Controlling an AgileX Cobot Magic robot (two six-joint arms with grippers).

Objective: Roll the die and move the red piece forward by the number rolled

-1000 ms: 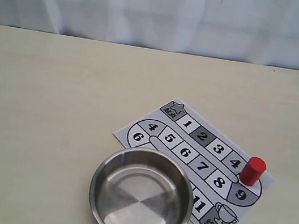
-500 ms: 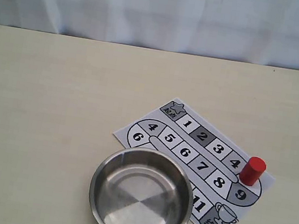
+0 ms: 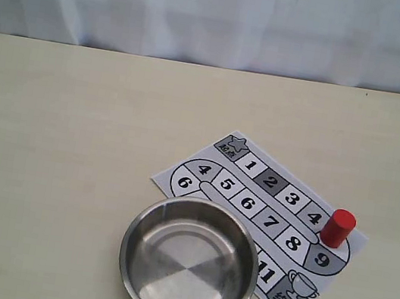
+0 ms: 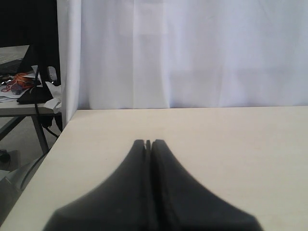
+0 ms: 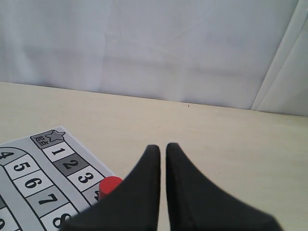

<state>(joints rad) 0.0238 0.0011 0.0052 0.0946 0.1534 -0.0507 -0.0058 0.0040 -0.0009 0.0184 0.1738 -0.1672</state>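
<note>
The red piece point(image 3: 338, 228) stands upright at the right end of the numbered board point(image 3: 271, 183), at the bend between squares 4 and 9. The die is out of view; the steel bowl point(image 3: 187, 270) holds nothing. Neither gripper shows in the exterior view. In the left wrist view my left gripper point(image 4: 148, 141) is shut and empty above bare table. In the right wrist view my right gripper point(image 5: 162, 146) is shut and empty; the red piece point(image 5: 109, 185) peeks out beside one finger, on the board point(image 5: 38, 178).
The bowl sits at the table's front and overlaps the board's near-left corner. A white curtain point(image 3: 222, 15) hangs behind the table's far edge. The left wrist view shows the table's side edge with a cluttered desk point(image 4: 19, 91) beyond it.
</note>
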